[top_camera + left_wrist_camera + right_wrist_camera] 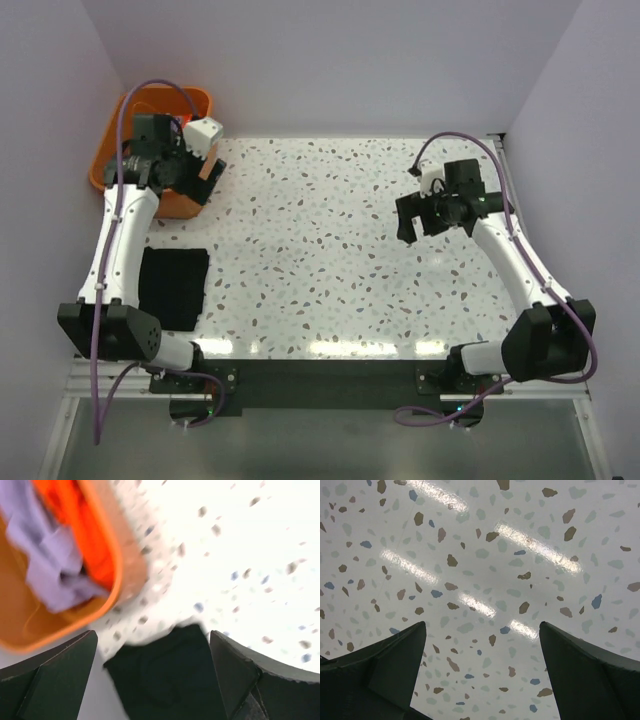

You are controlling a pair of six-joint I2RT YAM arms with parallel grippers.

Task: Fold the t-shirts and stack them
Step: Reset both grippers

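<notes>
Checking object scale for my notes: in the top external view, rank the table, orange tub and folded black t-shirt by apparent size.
1. Table, by far.
2. Orange tub, though the left arm covers part of it.
3. Folded black t-shirt, somewhat smaller.

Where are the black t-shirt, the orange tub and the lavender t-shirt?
black t-shirt (175, 288), top view, middle of the cloth.
orange tub (25, 615), left wrist view, bare inside surface.
lavender t-shirt (47, 565), left wrist view, middle of the bunched cloth.

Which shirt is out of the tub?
The black shirt, lying flat on the table. The lavender shirt and the orange shirt are both inside the tub.
</notes>
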